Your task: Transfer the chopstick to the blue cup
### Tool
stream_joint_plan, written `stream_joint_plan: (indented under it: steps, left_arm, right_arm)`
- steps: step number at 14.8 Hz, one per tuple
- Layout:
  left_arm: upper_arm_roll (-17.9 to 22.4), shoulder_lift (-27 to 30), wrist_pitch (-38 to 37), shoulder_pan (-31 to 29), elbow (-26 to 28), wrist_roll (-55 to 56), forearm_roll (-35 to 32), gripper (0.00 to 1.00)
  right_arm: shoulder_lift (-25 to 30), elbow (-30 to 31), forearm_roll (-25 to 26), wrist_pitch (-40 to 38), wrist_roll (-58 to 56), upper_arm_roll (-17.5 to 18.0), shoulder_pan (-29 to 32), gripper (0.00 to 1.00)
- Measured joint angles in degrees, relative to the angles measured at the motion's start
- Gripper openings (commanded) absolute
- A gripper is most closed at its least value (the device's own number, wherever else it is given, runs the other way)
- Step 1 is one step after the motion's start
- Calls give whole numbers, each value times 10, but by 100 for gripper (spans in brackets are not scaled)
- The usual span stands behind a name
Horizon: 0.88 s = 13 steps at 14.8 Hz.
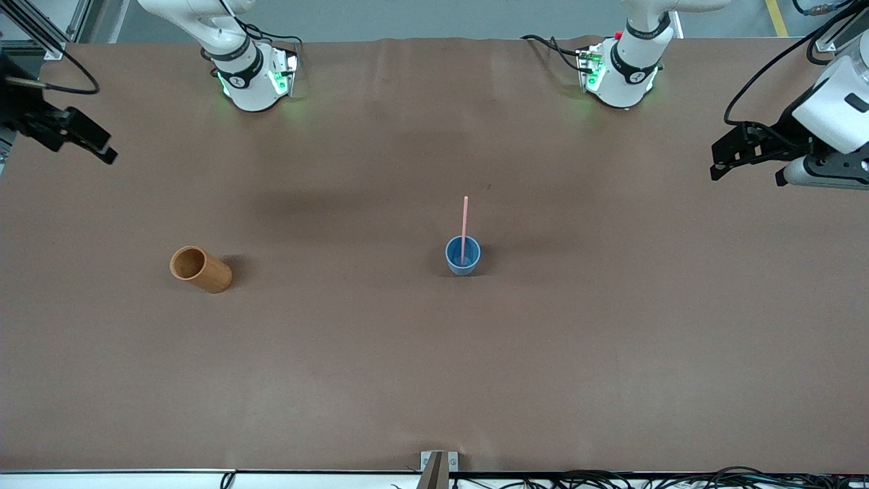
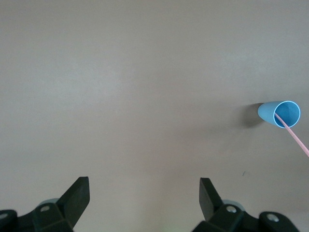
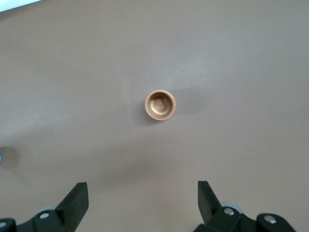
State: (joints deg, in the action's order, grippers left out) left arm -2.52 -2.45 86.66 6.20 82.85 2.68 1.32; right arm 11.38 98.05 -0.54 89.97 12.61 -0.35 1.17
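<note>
The light-blue cup [image 1: 463, 255] stands upright near the middle of the table. The pale-pink chopstick [image 1: 465, 224] stands in it and sticks out above the rim. Both also show in the left wrist view, the cup [image 2: 279, 114] with the stick [image 2: 298, 137] leaning out of it. My left gripper [image 1: 725, 157] is open and empty, held up at the left arm's end of the table. My right gripper [image 1: 85, 141] is open and empty, held up at the right arm's end. Both arms are clear of the cup.
An orange-brown wooden cup [image 1: 200, 269] stands toward the right arm's end of the table, about level with the blue cup; it also shows in the right wrist view [image 3: 160, 105]. A small metal bracket [image 1: 438, 463] sits at the table's front edge.
</note>
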Motion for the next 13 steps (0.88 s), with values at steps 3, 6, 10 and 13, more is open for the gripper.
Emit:
stream_joint_plan:
  steps: [3,6,10,13]
  left_arm:
    - [0,-3,1,0,0,0,0,100]
    - [0,-4,1,0,0,12,0,100]
    - [0,-4,2,0,0,18,0,100]
    - [0,-4,2,0,0,18,0,100]
  right_arm:
    - [2,-58,1,-49,-58,0,23,100]
    - [2,-84,1,-84,-119,0,30,100]
    - [-27,-85,2,-87,-163,0,42,100]
    - [-60,-112,2,-85,-166,3,42,100]
